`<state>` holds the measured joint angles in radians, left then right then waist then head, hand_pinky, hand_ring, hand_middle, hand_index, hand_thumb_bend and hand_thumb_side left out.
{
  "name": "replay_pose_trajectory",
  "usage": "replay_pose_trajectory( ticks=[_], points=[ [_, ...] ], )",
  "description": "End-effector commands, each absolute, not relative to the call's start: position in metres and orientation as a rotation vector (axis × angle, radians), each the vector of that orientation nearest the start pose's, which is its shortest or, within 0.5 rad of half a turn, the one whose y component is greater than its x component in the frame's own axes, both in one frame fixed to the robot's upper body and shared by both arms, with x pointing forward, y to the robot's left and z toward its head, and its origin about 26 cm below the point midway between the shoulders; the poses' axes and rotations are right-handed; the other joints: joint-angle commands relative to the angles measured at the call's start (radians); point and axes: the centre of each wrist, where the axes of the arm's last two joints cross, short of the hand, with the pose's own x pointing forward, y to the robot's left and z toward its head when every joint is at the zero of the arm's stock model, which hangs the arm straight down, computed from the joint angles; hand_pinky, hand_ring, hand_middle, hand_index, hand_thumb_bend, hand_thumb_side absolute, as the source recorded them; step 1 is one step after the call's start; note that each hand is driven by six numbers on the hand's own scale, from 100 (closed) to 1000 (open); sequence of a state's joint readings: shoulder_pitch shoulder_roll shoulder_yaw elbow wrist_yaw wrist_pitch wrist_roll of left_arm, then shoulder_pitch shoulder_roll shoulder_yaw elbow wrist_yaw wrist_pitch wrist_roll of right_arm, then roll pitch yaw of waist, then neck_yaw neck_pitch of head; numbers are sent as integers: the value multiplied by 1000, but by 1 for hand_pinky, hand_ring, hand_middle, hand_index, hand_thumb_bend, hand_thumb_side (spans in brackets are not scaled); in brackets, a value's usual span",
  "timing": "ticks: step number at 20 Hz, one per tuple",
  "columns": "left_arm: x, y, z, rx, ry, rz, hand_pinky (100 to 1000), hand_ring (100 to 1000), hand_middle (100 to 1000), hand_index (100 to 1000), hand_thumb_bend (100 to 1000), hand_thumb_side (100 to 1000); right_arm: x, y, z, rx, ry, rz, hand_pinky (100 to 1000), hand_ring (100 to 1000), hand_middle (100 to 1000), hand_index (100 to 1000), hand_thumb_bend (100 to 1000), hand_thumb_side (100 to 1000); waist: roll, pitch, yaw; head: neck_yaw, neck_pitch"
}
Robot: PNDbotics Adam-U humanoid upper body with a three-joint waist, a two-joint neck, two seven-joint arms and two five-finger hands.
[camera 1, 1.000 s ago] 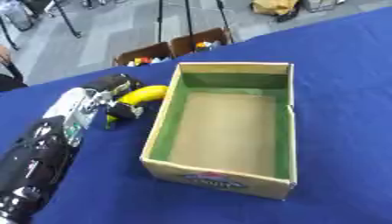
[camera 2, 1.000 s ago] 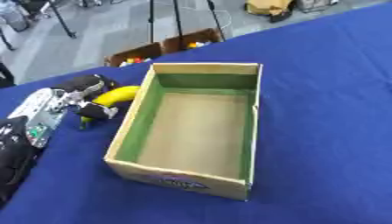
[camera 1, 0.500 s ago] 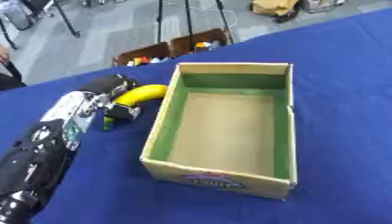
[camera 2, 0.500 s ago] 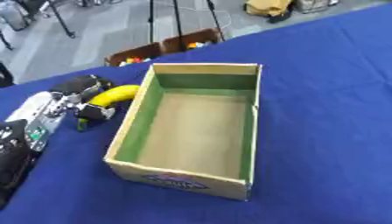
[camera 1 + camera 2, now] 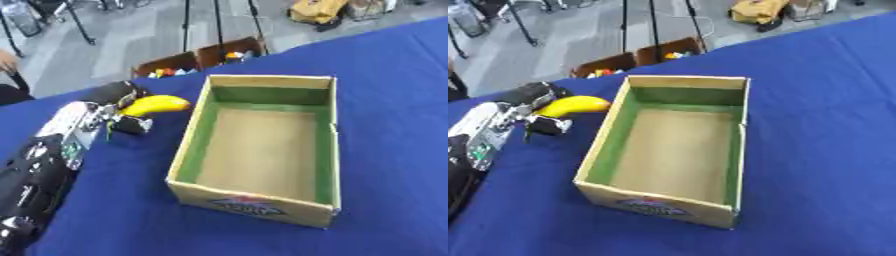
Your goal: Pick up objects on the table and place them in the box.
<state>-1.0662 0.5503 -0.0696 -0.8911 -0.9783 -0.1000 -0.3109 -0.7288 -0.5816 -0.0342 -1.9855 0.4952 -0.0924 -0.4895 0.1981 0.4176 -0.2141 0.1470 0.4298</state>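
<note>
The left hand (image 5: 531, 107) curls its fingers around a banana (image 5: 573, 105), left of the open box (image 5: 667, 145) on the blue bench (image 5: 824, 125).

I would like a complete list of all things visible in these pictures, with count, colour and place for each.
Open cardboard box: one, tan outside, green inner walls, nothing inside, centre of the table.
Yellow banana: one, left of the box, held by the left hand.
Blue tablecloth: one, covers the table.
Brown crates with small colourful items: two, on the floor beyond the table's far edge.
Yellow bag: one, on the floor, far right.
Left hand: one, black and silver, fingers curled round the banana.
</note>
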Motion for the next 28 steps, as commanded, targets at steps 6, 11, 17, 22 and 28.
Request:
replay_pose_trajectory(
  ticks=[6, 11, 17, 22, 28],
  points=[
    [473, 333, 299, 1225, -1426, -1272, 272, 482, 610, 724, 100, 365, 298, -263, 353, 1145, 2902, -143, 738, 860, 779, 912, 100, 1000, -21, -61, 18, -18, 24],
    [469, 330, 309, 1234, -1446, -1292, 260, 469, 599, 714, 100, 369, 299, -264, 349, 1157, 2910, -138, 737, 860, 781, 912, 100, 1000, -28, -84, 34, -34, 36],
    [462, 314, 330, 1244, -1522, -1351, 249, 456, 592, 709, 100, 361, 300, -266, 344, 1175, 2918, -133, 735, 860, 784, 912, 100, 1000, -42, -116, 52, -55, 59],
    [454, 293, 345, 1229, -1580, -1409, 243, 450, 588, 707, 100, 358, 300, -266, 342, 1175, 2925, -129, 733, 859, 786, 912, 100, 1000, -50, -139, 60, -73, 72],
    [448, 271, 347, 1154, -1653, -1440, 216, 429, 574, 705, 100, 358, 301, -264, 340, 1167, 2932, -122, 732, 859, 788, 913, 100, 1000, -55, -159, 58, -89, 81]
  ],
)
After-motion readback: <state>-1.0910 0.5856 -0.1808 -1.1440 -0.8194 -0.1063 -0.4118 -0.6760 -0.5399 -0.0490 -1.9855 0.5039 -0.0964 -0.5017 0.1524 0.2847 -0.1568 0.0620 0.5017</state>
